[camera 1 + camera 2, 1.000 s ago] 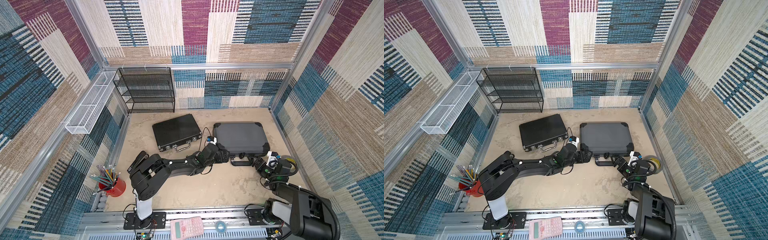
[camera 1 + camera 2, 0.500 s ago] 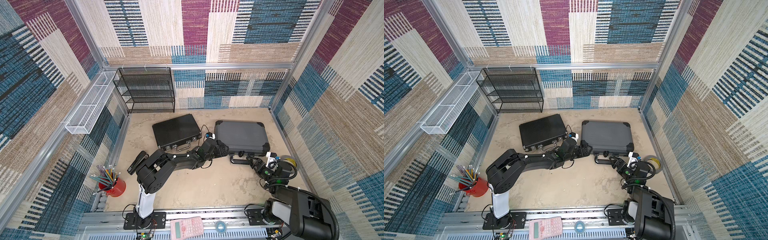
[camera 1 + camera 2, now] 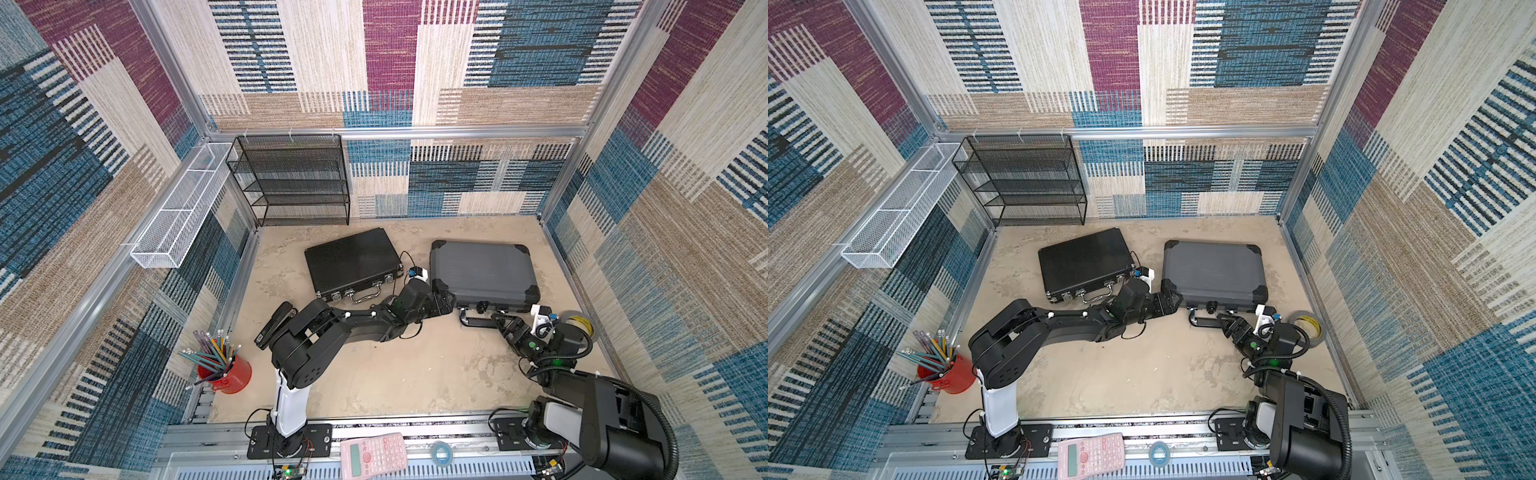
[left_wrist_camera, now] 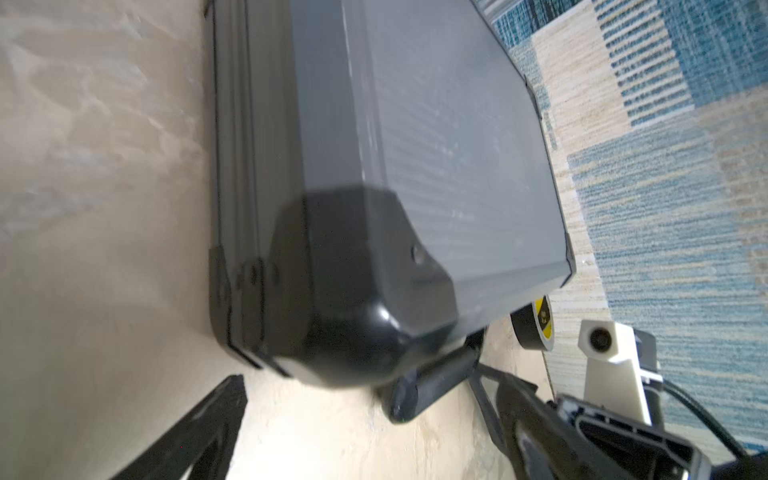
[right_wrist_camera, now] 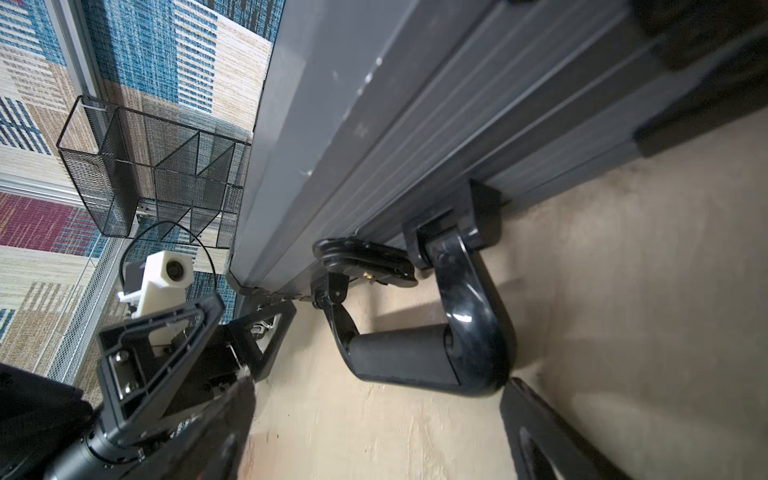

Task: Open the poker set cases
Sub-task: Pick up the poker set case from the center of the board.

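Bare floor (image 3: pixel 415 374) along grey case (image 3: pixel 482 270) front edge

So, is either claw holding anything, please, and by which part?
Nothing is gripped: the left claw is open at the grey case's corner, and the right claw is open by its handle.

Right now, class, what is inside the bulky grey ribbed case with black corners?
Only its outside shows: the bulky grey case lies shut, thick black handle at its front. The closed lid hides whatever it holds.
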Controlling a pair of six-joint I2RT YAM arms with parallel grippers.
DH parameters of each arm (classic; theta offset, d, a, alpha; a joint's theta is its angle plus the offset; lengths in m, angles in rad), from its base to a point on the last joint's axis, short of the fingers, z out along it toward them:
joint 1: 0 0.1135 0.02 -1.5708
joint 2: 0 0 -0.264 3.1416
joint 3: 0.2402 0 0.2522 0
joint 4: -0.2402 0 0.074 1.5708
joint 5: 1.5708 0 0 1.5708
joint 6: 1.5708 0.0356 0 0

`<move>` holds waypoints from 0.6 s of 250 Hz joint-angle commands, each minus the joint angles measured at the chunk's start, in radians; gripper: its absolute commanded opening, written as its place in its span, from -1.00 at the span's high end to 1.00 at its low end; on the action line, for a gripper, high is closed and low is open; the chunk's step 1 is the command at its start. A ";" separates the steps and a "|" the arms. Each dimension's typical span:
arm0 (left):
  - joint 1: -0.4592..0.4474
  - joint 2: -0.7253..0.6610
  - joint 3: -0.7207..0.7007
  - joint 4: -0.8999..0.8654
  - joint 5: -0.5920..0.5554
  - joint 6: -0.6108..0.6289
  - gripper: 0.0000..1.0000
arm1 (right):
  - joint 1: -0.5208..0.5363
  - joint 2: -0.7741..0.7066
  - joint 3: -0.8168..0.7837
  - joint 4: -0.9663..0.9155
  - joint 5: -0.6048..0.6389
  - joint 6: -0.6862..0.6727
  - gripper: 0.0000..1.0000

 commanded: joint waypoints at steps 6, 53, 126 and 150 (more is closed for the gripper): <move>-0.035 0.006 -0.037 0.125 0.015 -0.094 -0.87 | 0.006 0.014 0.008 0.091 -0.055 0.024 -0.86; -0.080 0.043 -0.037 0.196 0.012 -0.157 -0.83 | 0.016 0.004 0.010 0.118 -0.057 0.046 -0.84; -0.095 0.040 -0.063 0.230 -0.028 -0.198 -0.76 | 0.020 -0.075 0.044 -0.107 0.101 -0.062 -0.97; -0.098 0.021 -0.075 0.208 -0.052 -0.182 -0.77 | 0.020 -0.092 0.048 -0.124 0.153 -0.066 -0.99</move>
